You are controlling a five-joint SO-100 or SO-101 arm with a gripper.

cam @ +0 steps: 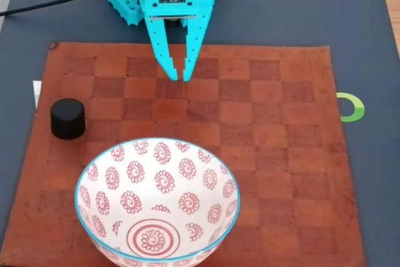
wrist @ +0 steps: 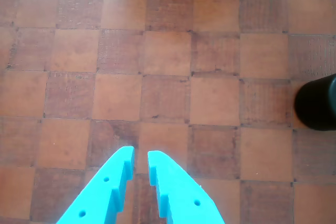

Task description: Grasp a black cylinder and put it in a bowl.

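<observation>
The black cylinder (cam: pixel 67 117) stands upright near the left edge of the brown checkered mat (cam: pixel 262 129) in the fixed view. The wrist view cuts the black cylinder (wrist: pixel 318 102) off at its right edge. The bowl (cam: pixel 100 173), white with red spiral flowers and a light blue rim, sits at the front of the mat with nothing in it. My turquoise gripper (cam: pixel 180 78) hangs over the far middle of the mat, well to the right of the cylinder in the fixed view. The gripper (wrist: pixel 140 158) has its fingertips close together, with a narrow gap and nothing between them.
The mat lies on a dark grey table (cam: pixel 362 42). A green ring mark (cam: pixel 354 107) sits on the table to the right of the mat. A black cable (cam: pixel 56 1) runs along the far left by the arm base.
</observation>
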